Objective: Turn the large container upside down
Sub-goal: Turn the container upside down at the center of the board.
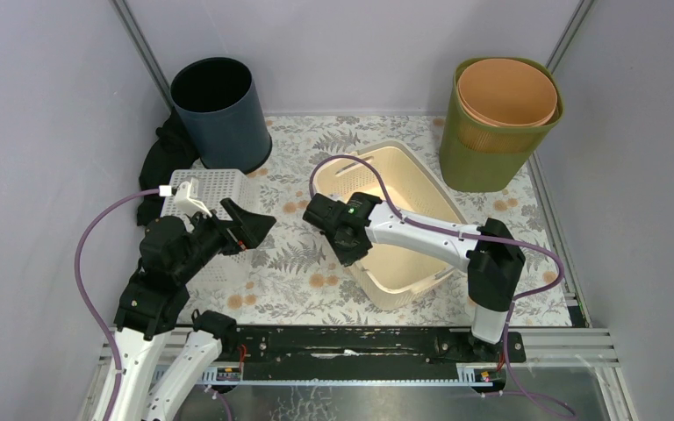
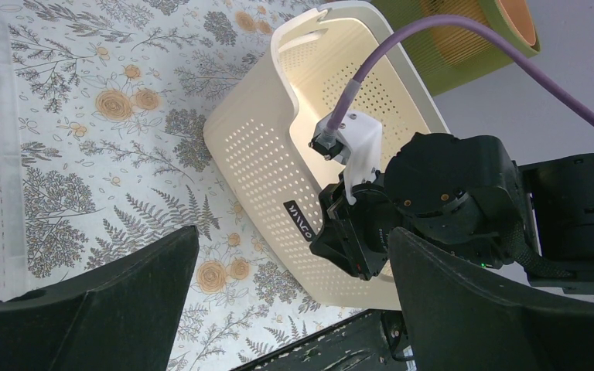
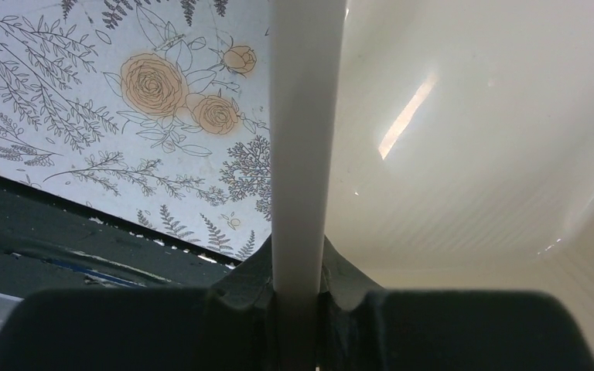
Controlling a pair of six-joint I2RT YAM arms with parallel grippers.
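The large container [image 1: 421,189] is a cream perforated basket standing open side up on the flowered table, in the middle. My right gripper [image 1: 344,237] is shut on its left wall, one finger inside and one outside. In the right wrist view the cream rim [image 3: 302,116] runs straight up between the closed jaws of the right gripper [image 3: 298,286]. My left gripper [image 1: 250,226] hangs open to the left of the basket, holding nothing. In the left wrist view the left gripper [image 2: 290,263] faces the basket [image 2: 278,154] and the right gripper [image 2: 371,232] clamped on it.
A dark blue bin [image 1: 219,110] stands at the back left. An olive bin [image 1: 491,149] with an orange one [image 1: 507,92] nested inside stands at the back right. A white perforated tray [image 1: 206,189] and black cloth [image 1: 162,158] lie left. A black rail [image 1: 360,342] lines the near edge.
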